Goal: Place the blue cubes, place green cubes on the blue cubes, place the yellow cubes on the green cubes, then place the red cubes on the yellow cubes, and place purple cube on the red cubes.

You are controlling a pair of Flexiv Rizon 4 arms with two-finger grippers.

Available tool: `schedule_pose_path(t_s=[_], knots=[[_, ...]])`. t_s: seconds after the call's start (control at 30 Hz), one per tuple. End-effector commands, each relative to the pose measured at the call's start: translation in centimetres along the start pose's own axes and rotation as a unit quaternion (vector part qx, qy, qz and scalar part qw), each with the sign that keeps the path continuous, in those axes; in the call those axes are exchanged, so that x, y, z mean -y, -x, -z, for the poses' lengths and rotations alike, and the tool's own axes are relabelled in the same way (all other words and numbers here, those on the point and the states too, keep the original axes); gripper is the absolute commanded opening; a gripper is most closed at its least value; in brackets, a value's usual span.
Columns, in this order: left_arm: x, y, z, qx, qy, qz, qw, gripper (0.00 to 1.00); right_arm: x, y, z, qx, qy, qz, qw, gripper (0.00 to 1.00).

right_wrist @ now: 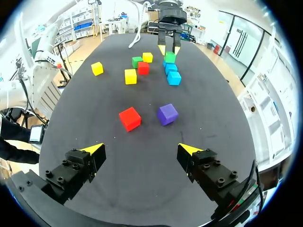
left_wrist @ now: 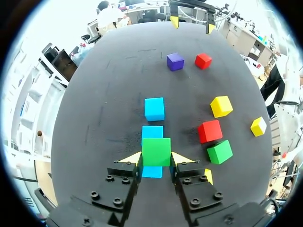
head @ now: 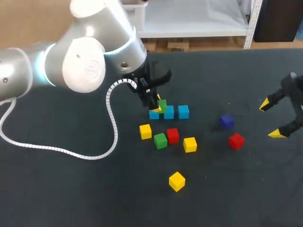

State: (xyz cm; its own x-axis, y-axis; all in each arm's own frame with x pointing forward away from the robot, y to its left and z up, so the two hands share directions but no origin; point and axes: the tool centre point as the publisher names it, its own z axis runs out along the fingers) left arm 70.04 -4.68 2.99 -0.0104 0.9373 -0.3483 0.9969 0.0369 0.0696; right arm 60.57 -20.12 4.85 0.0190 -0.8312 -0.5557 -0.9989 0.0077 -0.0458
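Note:
Three blue cubes [head: 168, 112] lie in a row at mid-table. My left gripper [left_wrist: 156, 158] is shut on a green cube [left_wrist: 156, 151], over the gap between the row's end blue cube [left_wrist: 151, 172] and the middle one; whether it touches them I cannot tell. In the head view that green cube [head: 162, 104] sits above the gap between the leftmost and middle blue cubes. A second green cube [head: 160, 140], a red cube [head: 173, 135] and two yellow cubes [head: 145, 131] [head: 190, 144] lie just in front. A purple cube [head: 227, 121] and another red cube [head: 236, 140] lie to the right. My right gripper [right_wrist: 142, 150] stands open, empty, near them.
A third yellow cube [head: 176, 181] sits alone nearer the front edge. The left arm's white coiled cable [head: 111, 124] trails over the dark table [head: 71, 189] on the left. The purple cube [right_wrist: 167, 114] and red cube [right_wrist: 129, 118] lie ahead of my right gripper.

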Motion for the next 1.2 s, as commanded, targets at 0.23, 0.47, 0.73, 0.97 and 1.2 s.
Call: schedule_pose_path(t_s=[0.23,0.47,0.73,0.97,1.2], knots=[[-0.63,-0.27,-0.19,-0.004,-0.002,0.001,1.000,0.00,0.05,-0.04,-0.06,0.001,0.000,0.000,1.000,1.00],[-0.80,-0.28,-0.20,-0.005,-0.003,0.000,1.000,0.00,0.05,-0.04,-0.06,0.001,0.000,0.000,1.000,1.00],[-0.93,-0.13,-0.29,-0.004,-0.004,-0.002,1.000,0.00,0.05,-0.04,-0.06,0.001,0.000,0.000,1.000,1.00],[-1.03,-0.06,-0.35,-0.004,-0.006,-0.003,1.000,0.00,0.05,-0.04,-0.06,0.001,0.000,0.000,1.000,1.00],[-1.03,-0.10,-0.37,-0.005,-0.009,-0.001,1.000,0.00,0.05,-0.04,-0.06,0.001,0.000,0.000,1.000,1.00]])
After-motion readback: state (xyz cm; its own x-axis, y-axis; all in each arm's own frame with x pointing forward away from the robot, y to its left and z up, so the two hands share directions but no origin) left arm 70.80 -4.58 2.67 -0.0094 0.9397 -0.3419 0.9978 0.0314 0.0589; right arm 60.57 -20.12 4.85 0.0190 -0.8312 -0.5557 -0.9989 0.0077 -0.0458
